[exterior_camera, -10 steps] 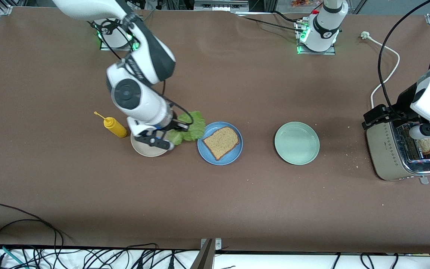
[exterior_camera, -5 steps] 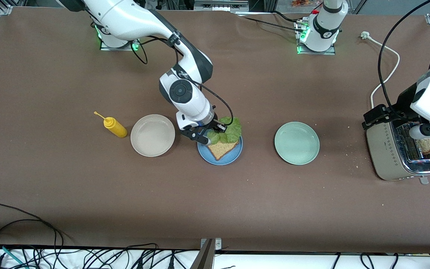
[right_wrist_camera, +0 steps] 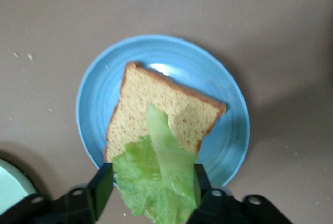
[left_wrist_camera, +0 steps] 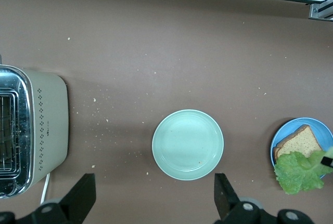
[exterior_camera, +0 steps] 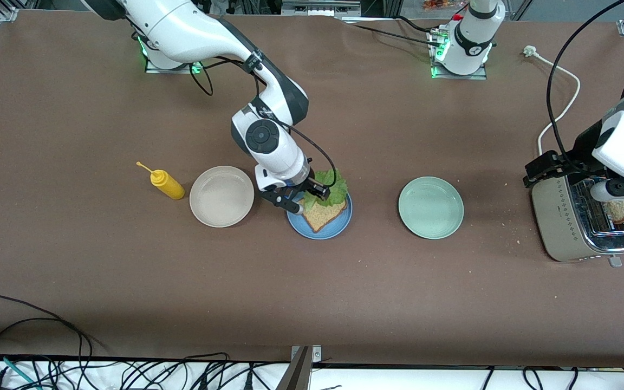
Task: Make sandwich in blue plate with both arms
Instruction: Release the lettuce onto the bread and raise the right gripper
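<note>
Materials and finishes, sandwich station

Table (exterior_camera: pixel 344 303): matt brown, finely grained covering. Blue plate (right_wrist_camera: pixel 223 146): smooth, faintly ringed, slight sheen. Bread slice (right_wrist_camera: pixel 156 112): porous, rough crumb with darker crust. Lettuce leaf (right_wrist_camera: pixel 156 182): crinkled, soft, slightly waxy. Pale green plate (left_wrist_camera: pixel 188 144) and beige-white plate (exterior_camera: pixel 221 195): smooth, satin. Toaster (exterior_camera: pixel 577 227): smooth cream body, shiny chrome top, perforated side. Yellow squeeze bottle (exterior_camera: pixel 167 184): glossy plastic.

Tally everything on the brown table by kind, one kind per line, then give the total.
Round plates: 3 (blue plate, beige-white plate, pale green plate)
Brown bread slices: 2 (one on the blue plate, one in the toaster)
Ruffled green lettuce leaf: 1
Yellow squeeze bottle: 1
Cream toaster: 1
Total: 8
</note>
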You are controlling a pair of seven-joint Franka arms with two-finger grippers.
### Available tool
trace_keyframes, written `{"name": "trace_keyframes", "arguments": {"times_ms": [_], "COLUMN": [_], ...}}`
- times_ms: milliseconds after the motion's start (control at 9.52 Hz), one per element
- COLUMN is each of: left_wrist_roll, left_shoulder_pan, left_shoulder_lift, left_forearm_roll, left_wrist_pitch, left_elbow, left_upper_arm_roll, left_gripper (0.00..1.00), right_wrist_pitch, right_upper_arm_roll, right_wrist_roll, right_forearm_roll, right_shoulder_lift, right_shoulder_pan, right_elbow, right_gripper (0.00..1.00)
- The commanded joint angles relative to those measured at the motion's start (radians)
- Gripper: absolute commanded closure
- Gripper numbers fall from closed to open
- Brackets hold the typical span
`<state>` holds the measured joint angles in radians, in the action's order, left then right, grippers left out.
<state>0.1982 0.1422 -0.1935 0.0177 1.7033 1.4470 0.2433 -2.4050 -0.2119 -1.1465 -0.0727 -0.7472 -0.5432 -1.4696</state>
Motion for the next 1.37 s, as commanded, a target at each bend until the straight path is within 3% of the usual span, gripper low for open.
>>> {"name": "trace_keyframes", "arguments": {"times_ms": [0, 210, 525, 735, 1050, 1260], "left_wrist_roll": [-0.011, -0.011, -0.011, -0.011, -0.011, -0.011], "left_shoulder_pan": [-0.006, -0.006, -0.006, -0.006, -0.006, -0.004], "left_shoulder_lift": [0.002, 0.002, 0.002, 0.002, 0.002, 0.002], "left_forearm_roll": [-0.012, -0.012, -0.012, -0.012, -0.012, -0.012], "left_wrist_pitch": [-0.019, -0.019, -0.019, -0.019, -0.019, -0.019], "left_elbow": [-0.014, -0.014, -0.014, -0.014, -0.014, -0.014], "left_upper_arm_roll": [-0.002, -0.004, -0.004, -0.004, -0.003, -0.006], "left_gripper": [0.0, 0.0, 0.0, 0.0, 0.0, 0.0], "right_wrist_pitch": [0.097, 0.199, 0.396, 0.591, 0.568, 0.392], "right_upper_arm_roll": [0.061, 0.098, 0.213, 0.331, 0.445, 0.532], "right_wrist_roll": [0.002, 0.087, 0.377, 0.673, 0.899, 1.016], "right_forearm_roll": [0.069, 0.163, 0.163, 0.154, 0.152, 0.154], "right_shoulder_lift": [0.087, 0.132, 0.21, 0.309, 0.559, 0.726], "right_shoulder_pan": [-0.003, 0.0, 0.006, 0.009, 0.009, 0.009], "right_elbow": [0.003, 0.005, 0.0, -0.04, -0.333, -0.62], "right_gripper": [0.0, 0.0, 0.0, 0.0, 0.0, 0.0]}}
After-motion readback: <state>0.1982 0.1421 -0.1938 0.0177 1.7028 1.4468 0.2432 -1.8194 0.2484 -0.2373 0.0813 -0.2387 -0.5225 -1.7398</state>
